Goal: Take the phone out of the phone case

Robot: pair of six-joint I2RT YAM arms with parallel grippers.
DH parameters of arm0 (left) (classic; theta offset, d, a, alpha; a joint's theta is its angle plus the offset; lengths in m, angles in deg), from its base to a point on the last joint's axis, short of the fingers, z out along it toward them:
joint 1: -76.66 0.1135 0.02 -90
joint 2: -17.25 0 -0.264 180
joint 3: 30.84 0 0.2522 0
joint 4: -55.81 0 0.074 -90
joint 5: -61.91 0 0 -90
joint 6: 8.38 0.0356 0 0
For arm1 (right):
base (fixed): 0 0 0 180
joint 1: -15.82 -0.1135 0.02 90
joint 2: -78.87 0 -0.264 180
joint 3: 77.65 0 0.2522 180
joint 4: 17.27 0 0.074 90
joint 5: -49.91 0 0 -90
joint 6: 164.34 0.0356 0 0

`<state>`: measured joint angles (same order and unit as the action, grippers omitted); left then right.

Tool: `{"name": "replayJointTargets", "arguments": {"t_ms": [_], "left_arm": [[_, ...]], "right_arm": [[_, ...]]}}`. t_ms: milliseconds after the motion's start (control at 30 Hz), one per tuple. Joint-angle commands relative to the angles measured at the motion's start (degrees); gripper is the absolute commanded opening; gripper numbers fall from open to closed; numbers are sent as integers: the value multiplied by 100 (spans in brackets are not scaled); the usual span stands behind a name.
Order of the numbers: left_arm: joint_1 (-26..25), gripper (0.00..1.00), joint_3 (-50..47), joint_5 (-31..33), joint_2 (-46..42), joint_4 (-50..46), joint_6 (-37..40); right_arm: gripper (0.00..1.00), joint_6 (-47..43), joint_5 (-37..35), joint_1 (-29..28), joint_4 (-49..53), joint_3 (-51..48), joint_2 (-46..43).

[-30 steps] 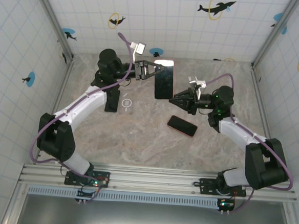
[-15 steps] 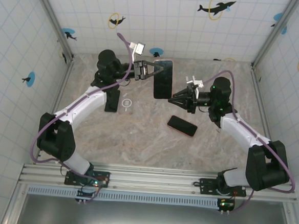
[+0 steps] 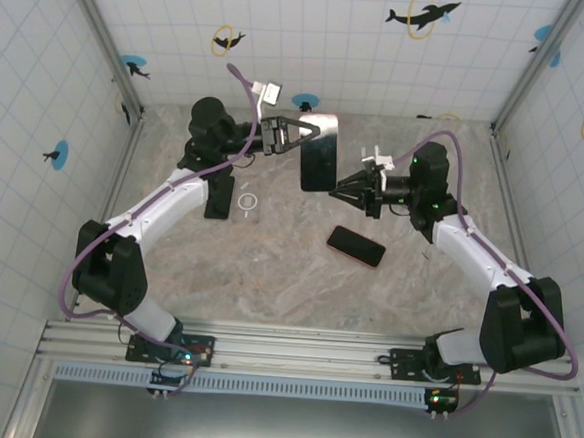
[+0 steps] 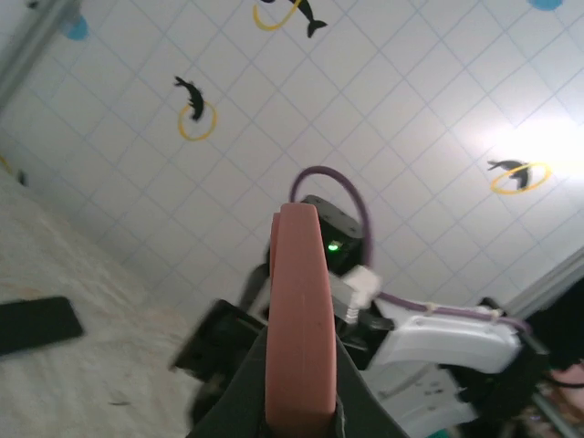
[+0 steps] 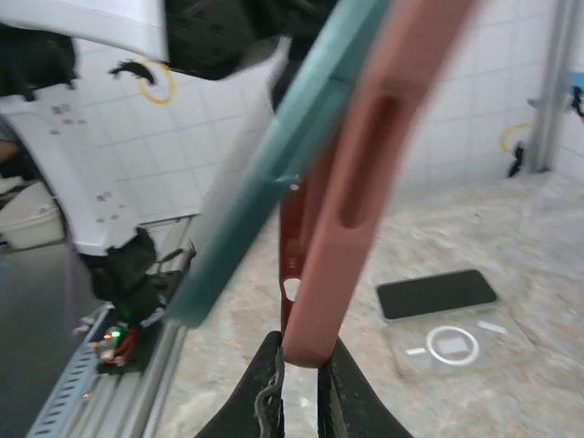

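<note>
My left gripper (image 3: 308,132) holds the phone (image 3: 318,166) in its pink phone case above the back of the table, dark screen up. In the left wrist view the case's pink edge (image 4: 297,310) is pinched between the shut fingers of the left gripper (image 4: 301,374). My right gripper (image 3: 340,189) meets the lower right corner. In the right wrist view the right gripper (image 5: 301,351) is shut on the corner of the pink case (image 5: 365,182). The teal-edged phone (image 5: 265,173) stands away from the case at that end.
A second phone in a red case (image 3: 356,246) lies on the table below the held one. A black phone (image 3: 218,196) and a clear case with a ring (image 3: 248,201) lie to the left. Tiled walls close in the back and sides.
The right arm has turned slightly, its gripper staying at the lower corner of the held case. The phone has tilted slightly.
</note>
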<state>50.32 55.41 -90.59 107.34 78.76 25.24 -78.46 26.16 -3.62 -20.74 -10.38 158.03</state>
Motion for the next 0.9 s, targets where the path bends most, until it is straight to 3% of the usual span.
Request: {"name": "replayJointTargets", "arguments": {"t_ms": [0, 167, 267, 467, 633, 867], "left_arm": [[-364, 0, 121, -583, -126, 156, -619], [-375, 0, 186, -536, -108, -108, -414], [-380, 0, 256, -392, -101, -506, -46], [-378, 0, 318, -120, -59, -657, 224], [-373, 0, 380, 64, -3, -579, 206], [-307, 0, 36, 1328, -47, -198, -260]], "right_arm": [[6, -145, -1093, 113, 115, 239, 10], [7, 315, -809, 120, -351, 210, -29], [10, 870, -593, 120, -1128, -19, -125], [25, 2195, -350, -41, -2725, -449, -154], [33, 2634, -414, -187, -3104, -590, -129], [39, 4255, -736, -267, -4286, -939, 9]]}}
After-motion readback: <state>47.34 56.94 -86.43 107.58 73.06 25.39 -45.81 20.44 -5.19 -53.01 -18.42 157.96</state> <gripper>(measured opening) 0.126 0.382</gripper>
